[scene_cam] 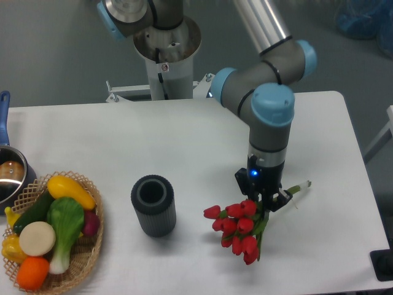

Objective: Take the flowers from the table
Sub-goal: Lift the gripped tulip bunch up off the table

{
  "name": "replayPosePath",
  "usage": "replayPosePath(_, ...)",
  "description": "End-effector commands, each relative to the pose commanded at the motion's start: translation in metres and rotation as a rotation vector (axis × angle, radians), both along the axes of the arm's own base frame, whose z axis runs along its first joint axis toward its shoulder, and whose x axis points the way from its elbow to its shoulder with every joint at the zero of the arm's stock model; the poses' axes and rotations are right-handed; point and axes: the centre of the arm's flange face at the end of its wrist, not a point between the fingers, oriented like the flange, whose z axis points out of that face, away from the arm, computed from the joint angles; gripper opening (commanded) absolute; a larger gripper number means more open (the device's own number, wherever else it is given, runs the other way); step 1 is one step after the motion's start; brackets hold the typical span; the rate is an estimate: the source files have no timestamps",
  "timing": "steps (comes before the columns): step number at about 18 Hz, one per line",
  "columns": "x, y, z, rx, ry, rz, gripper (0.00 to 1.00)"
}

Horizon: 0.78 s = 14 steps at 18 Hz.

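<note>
The flowers (pixel 236 227) are a bunch of red tulip buds with green stems and leaves, at the front right of the white table (pixel 202 141). The cut stem end (pixel 301 187) points to the upper right. My gripper (pixel 265 201) points down at a tilt over the stems, just behind the buds. Its two dark fingers sit on either side of the stems and look closed on them. I cannot tell whether the bunch is lifted off the table surface. The gripper hides the middle of the stems.
A dark ribbed cylinder (pixel 153 205) stands upright left of the flowers. A wicker basket (pixel 92 252) of toy vegetables sits at the front left corner. A pot with a blue handle (pixel 7 178) is at the left edge. The arm's base (pixel 167 55) stands behind the table.
</note>
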Motion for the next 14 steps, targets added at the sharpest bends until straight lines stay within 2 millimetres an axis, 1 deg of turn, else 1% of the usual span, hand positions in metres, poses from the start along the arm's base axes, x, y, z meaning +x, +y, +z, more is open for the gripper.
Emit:
replayPosePath(2,0.001,0.000,0.009,0.023,0.002,-0.002,0.32)
replayPosePath(4,0.004,-0.005,0.033,0.076,0.009,-0.002,0.32)
replayPosePath(7,0.006,-0.010,0.055,0.179,-0.035,0.008,0.32)
replayPosePath(8,0.007,-0.014,0.067,0.217,-0.045,0.013,0.32)
replayPosePath(10,0.006,-0.021,0.081,0.282,-0.070,0.017,0.32)
replayPosePath(14,0.013,-0.024,0.106,0.386,-0.124,0.016,0.32)
